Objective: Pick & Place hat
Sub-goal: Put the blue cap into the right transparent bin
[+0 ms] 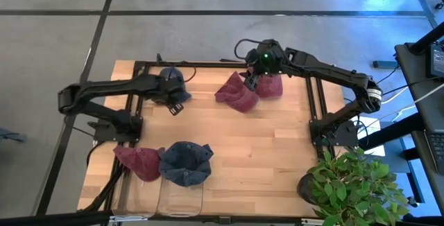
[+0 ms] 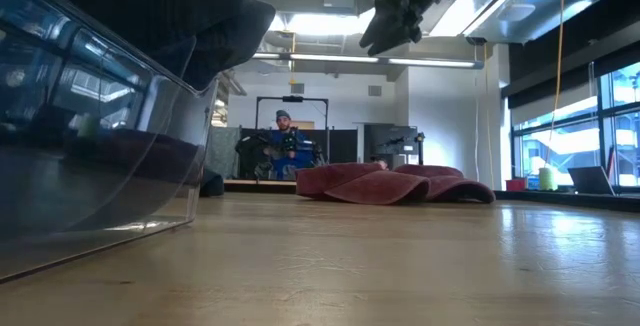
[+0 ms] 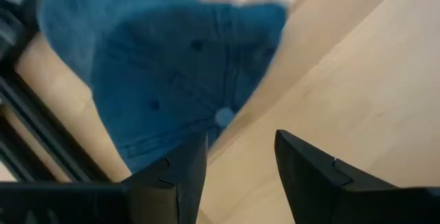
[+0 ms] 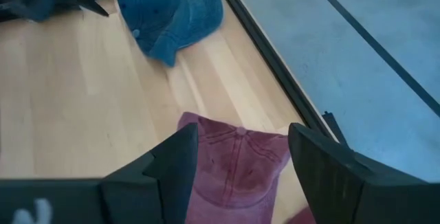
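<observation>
A blue hat (image 1: 173,87) lies at the far left of the table (image 1: 263,150), and two maroon hats (image 1: 239,93) lie just beside each other at the far middle. The approach step appears to be in hand on both sides. The left tool (image 3: 237,162) is held just over the blue hat with its fingers apart and nothing between them; a descent onto the crown and a closing would be called for next. The right tool (image 4: 237,162) is poised above a maroon hat (image 4: 237,165), fingers likewise spread and empty; the same lowering is needed there.

At the near left edge a clear bin (image 1: 182,198) is seen. A dark blue hat (image 1: 186,163) is draped over its rim, and another maroon hat (image 1: 137,162) lies just beside it; whether that one is inside cannot be told.
</observation>
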{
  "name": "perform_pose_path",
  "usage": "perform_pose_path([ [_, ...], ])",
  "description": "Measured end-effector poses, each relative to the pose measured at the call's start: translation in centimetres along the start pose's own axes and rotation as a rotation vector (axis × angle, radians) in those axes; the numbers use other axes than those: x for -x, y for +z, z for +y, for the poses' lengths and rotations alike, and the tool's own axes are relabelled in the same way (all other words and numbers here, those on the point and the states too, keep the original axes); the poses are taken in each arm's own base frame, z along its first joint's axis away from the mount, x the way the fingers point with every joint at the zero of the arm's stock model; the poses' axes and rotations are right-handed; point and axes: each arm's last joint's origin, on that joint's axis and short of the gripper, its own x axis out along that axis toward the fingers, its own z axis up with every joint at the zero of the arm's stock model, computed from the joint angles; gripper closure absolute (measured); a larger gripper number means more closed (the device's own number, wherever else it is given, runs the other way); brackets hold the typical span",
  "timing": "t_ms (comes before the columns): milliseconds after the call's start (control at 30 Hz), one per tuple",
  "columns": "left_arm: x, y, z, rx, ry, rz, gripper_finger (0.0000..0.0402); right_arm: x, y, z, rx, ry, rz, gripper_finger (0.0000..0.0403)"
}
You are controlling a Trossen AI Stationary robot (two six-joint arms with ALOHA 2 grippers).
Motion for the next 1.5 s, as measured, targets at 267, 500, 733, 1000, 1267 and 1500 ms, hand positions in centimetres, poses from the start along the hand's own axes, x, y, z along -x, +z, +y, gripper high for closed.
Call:
perform_pose_path([
  [267,-5.1,1.5,-0.2,-0.001,0.026,0.182,0.0239,0.0,0.0,0.1,0.0,0.031,0.0,0.0177],
  [500,-8.8,2.1,-0.1,0.024,0.009,0.3,0.0238,0.0,-0.1,0.1,0.001,0.031,0.011,0.0177],
  [733,-10.9,2.1,-0.4,-0.039,0.098,0.348,0.0242,0.0,-0.3,0.1,0.001,0.032,0.033,0.0177],
  [1000,-11.9,2.0,-0.8,-0.1,0.06,0.394,0.0243,0.0,-0.3,0.1,-0.001,0.032,0.033,0.0177],
  [1267,-11.7,2.0,-0.8,-0.105,0.041,0.381,0.0289,0.0,-0.3,0.1,-0.028,0.032,0.033,0.0177],
  [1500,-11.7,2.0,-0.9,-0.125,0.028,0.383,0.0347,0.0,-0.3,0.1,-0.028,0.031,0.032,0.0177],
])
